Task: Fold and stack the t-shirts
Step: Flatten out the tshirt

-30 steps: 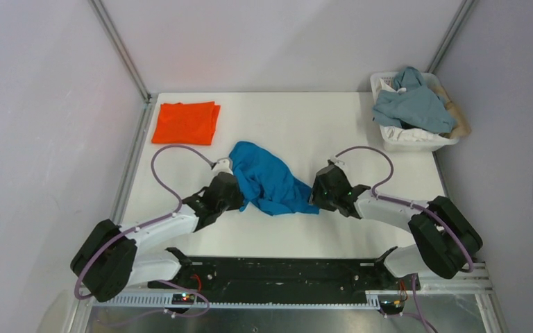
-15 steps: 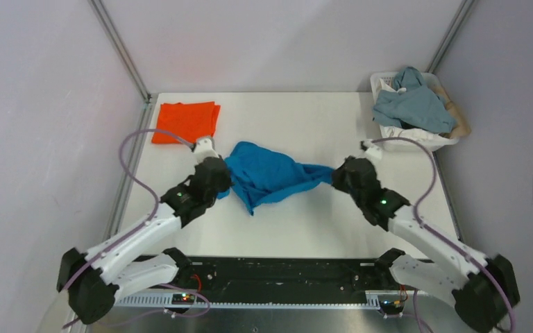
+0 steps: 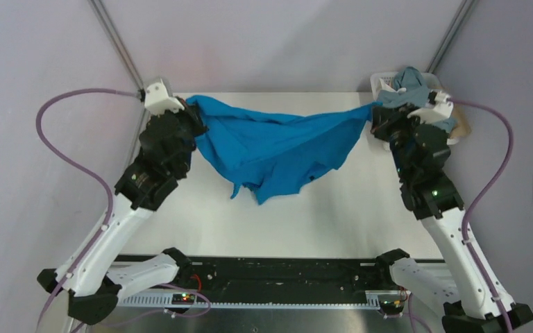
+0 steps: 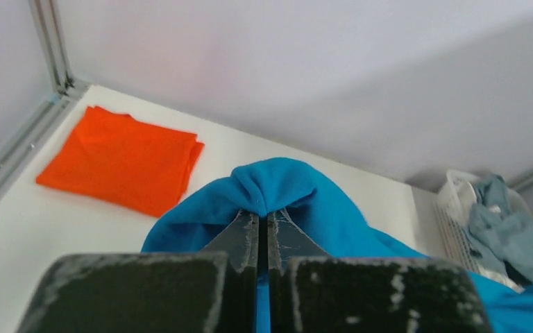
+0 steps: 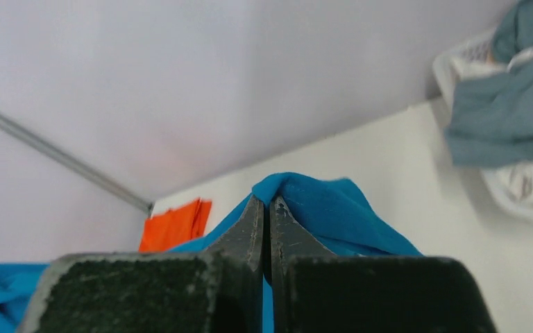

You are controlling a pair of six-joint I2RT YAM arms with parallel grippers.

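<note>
a: from above?
b: strung up over the table [image 3: 305,222], the blue t-shirt [image 3: 277,149]; one end clamped in the left gripper [image 3: 193,109], the other in the right gripper [image 3: 375,111]; slack in the middle, folds hanging low.
a: left wrist?
b: fingers pressed together on a bunched blue fold. beyond, folded flat near the far left corner, the orange t-shirt [image 4: 121,158].
a: right wrist?
b: likewise pinched tight on blue cloth. off right, a white basket [image 5: 520,191] heaped with grey-blue cloth [image 5: 506,118].
</note>
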